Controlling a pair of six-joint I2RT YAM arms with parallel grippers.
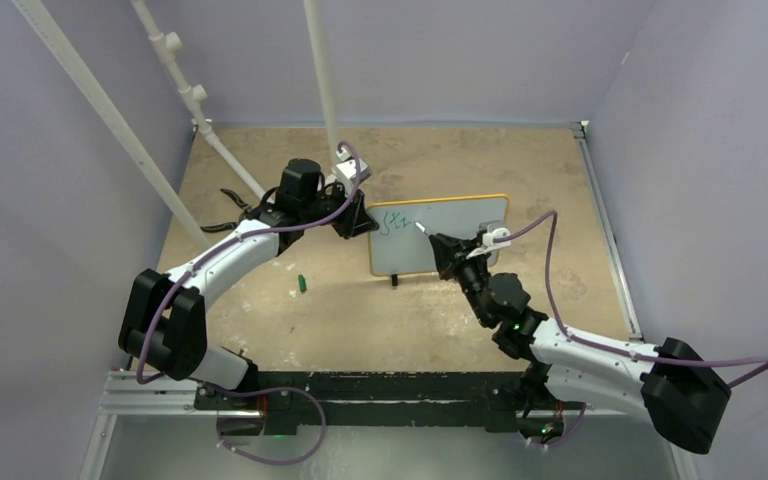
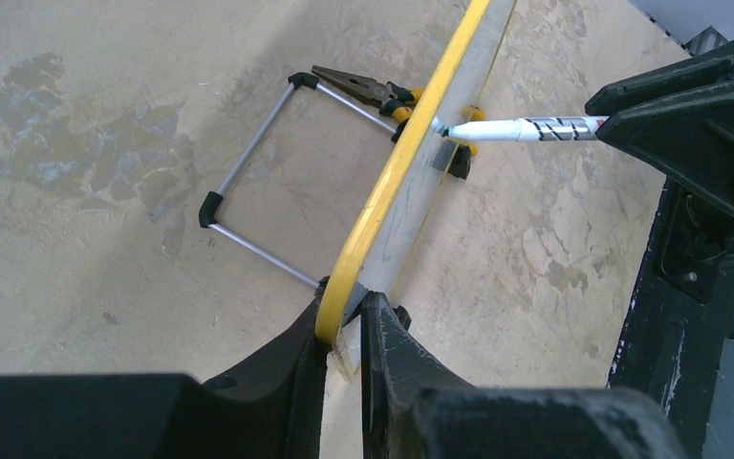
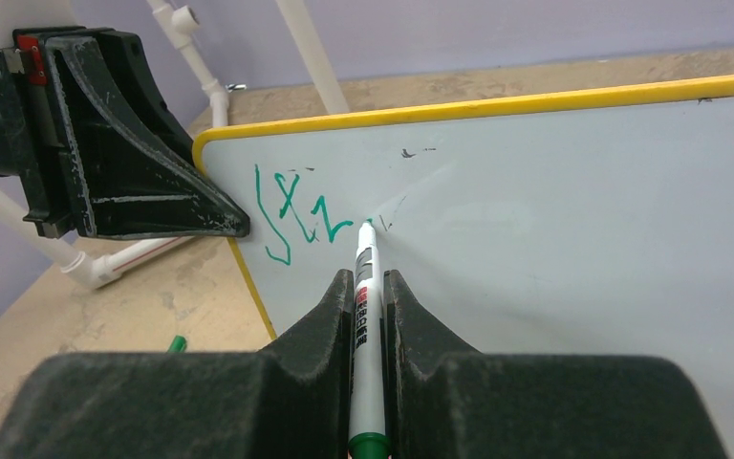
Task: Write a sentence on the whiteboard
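The whiteboard point(image 1: 455, 250), white with a thin yellow frame, stands upright mid-table. My left gripper point(image 1: 360, 218) is shut on its left edge; in the left wrist view the fingers pinch the yellow rim point(image 2: 346, 311). My right gripper point(image 1: 445, 245) is shut on a white marker point(image 3: 367, 316) with a green end. The marker's tip touches the board just right of the sentence point(image 3: 301, 215), a few scrawled green strokes near the upper left corner. The left wrist view shows the marker point(image 2: 526, 129) meeting the board edge-on.
A green marker cap point(image 1: 301, 284) lies on the table left of the board. Pliers point(image 2: 363, 91) with yellow handles lie beyond the board's wire stand point(image 2: 248, 172). White pipes point(image 1: 160, 170) slant across the back left. Purple walls enclose the table.
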